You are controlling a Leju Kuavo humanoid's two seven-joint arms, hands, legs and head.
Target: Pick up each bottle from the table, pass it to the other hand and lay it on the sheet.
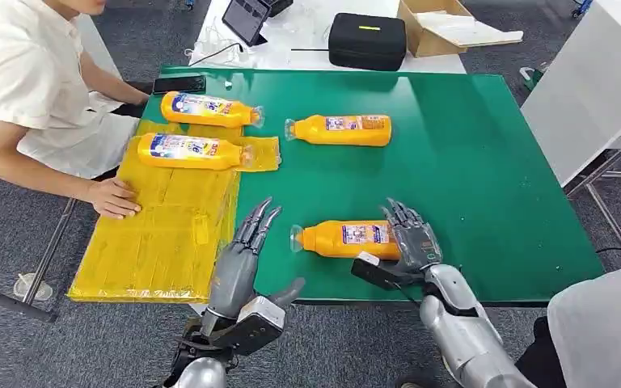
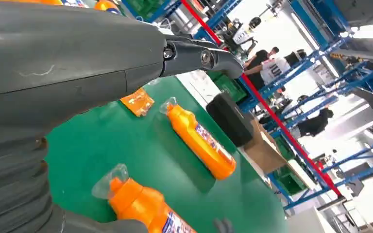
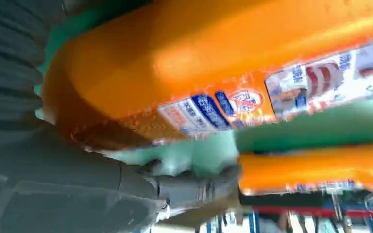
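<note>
Nearest me on the green table lies an orange bottle, cap pointing left. My right hand is at its base end, fingers stretched out over it and the thumb alongside; no closed grip shows. My left hand hovers open just left of the cap, fingers straight. Farther back on the table lies a second bottle. The yellow sheet at the left carries one bottle, and another lies at its far edge.
A person sits at the table's left side with a hand resting on the sheet. A phone lies at the table's back left corner. Behind stand a black case, a cardboard box and a tablet.
</note>
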